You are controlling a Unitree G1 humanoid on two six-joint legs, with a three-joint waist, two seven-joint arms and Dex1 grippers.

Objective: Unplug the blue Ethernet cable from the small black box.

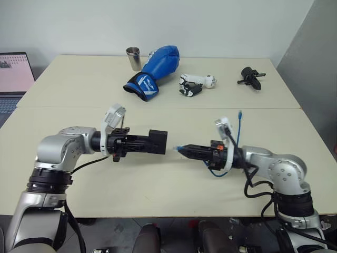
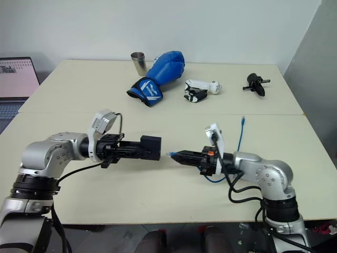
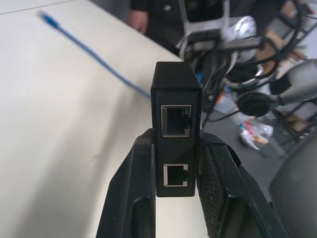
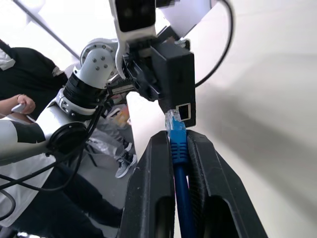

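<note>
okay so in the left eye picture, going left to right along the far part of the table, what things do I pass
metal cup → blue boxing glove → white and black gadget → black tool

A cream tabletop (image 1: pixel 158 195) carries a metal cup (image 1: pixel 134 58), a blue boxing glove (image 1: pixel 154 70), a white-and-black gadget (image 1: pixel 195 84), a black-handled tool (image 1: pixel 251 78) and a laptop (image 1: pixel 11 84).
</note>
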